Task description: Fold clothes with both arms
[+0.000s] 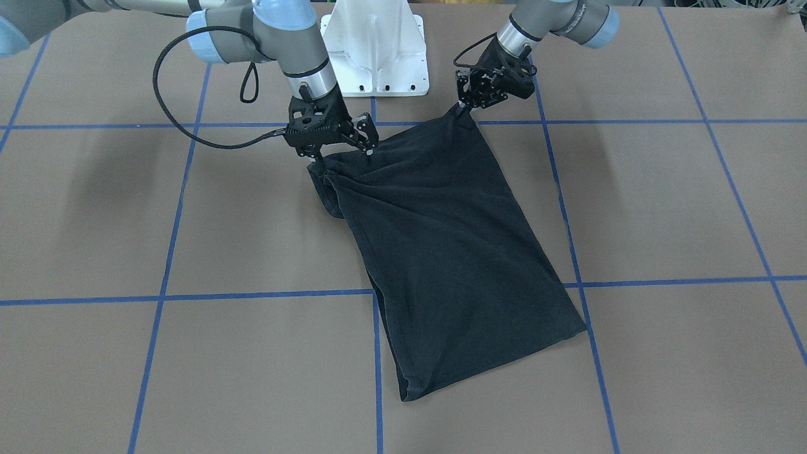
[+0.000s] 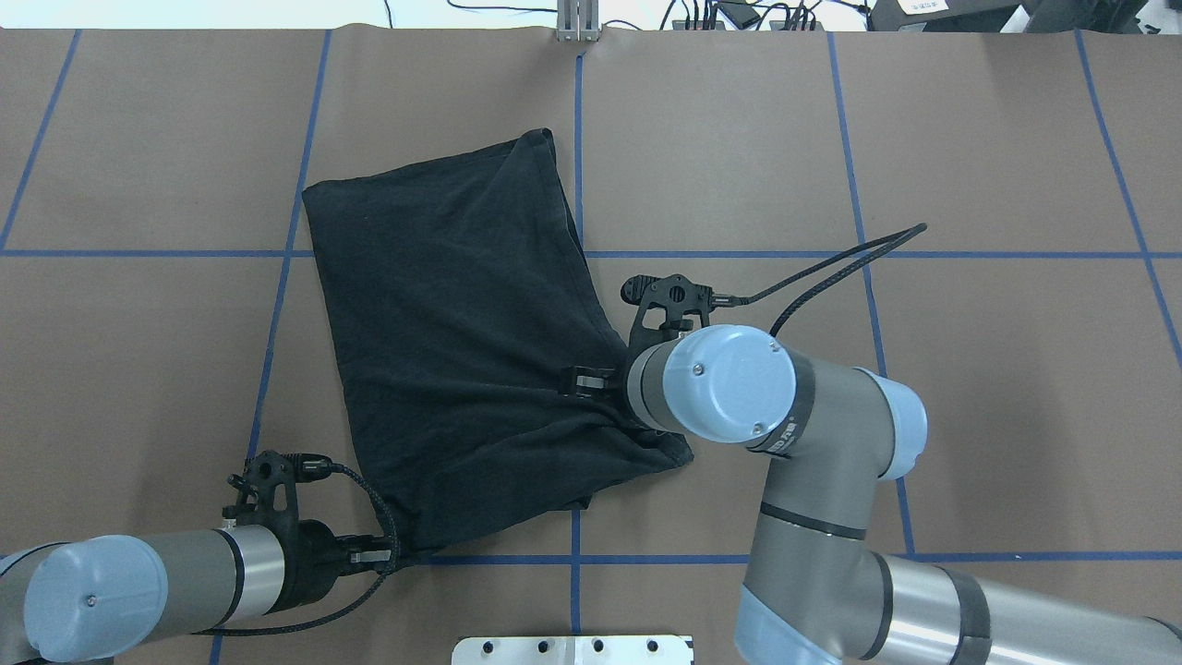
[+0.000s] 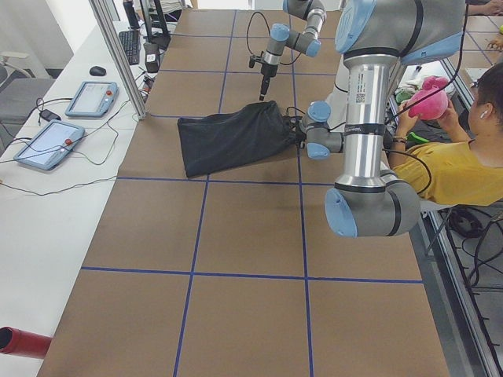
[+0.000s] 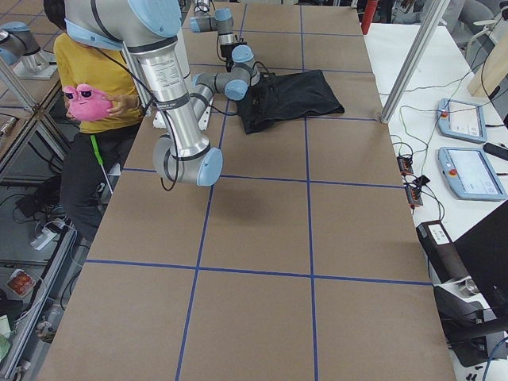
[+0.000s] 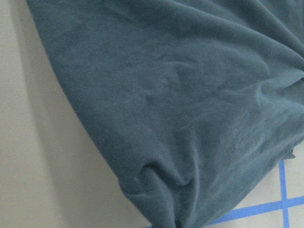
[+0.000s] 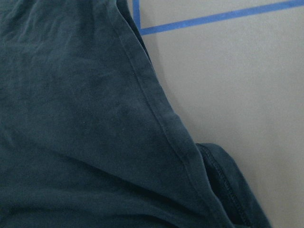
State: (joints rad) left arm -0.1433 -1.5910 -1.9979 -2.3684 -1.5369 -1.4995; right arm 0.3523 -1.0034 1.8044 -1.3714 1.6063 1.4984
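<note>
Black T-shirt [image 1: 454, 252] lies as a long doubled panel on the tabletop [image 1: 662, 208], running from upper centre to lower centre of the front-facing view. Left end effector [image 1: 465, 110], right of upper centre, is closed on one top corner and holds it slightly raised. Right end effector [image 1: 342, 154], left of upper centre, stands spread wide over the bunched opposite corner, with no grip evident. Judgement: both corners must be held so the edge carries over evenly.
</note>
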